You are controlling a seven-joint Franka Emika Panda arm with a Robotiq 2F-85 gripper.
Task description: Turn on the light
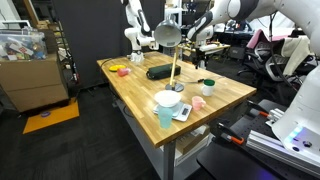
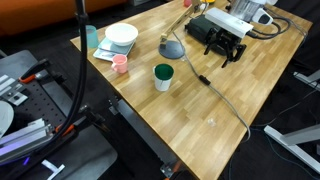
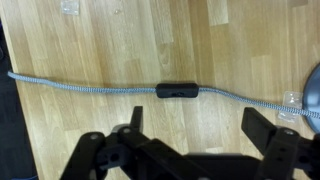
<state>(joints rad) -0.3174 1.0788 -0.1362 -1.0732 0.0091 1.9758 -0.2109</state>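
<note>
The light stands on the wooden table, its silver-grey dome head (image 1: 168, 35) on a thin brass stem; it also shows from above in an exterior view (image 2: 172, 46). Its braided grey cable (image 3: 70, 86) runs across the table with a black inline switch (image 3: 178, 91), also seen in an exterior view (image 2: 203, 79). My gripper (image 3: 197, 125) is open and empty, hovering above the table with the switch just beyond its fingertips. It shows in both exterior views (image 1: 200, 38) (image 2: 225, 55), beside the lamp. A grey edge of the lamp (image 3: 313, 95) shows at the wrist view's right.
A green cup (image 2: 163, 75), a pink cup (image 2: 120, 64), a white bowl (image 2: 122, 35) and a teal cup (image 2: 92, 38) stand near one table end. A dark case (image 1: 160, 71) and small toys (image 1: 122, 70) lie further back. Cardboard boxes (image 1: 30, 80) stand beside the table.
</note>
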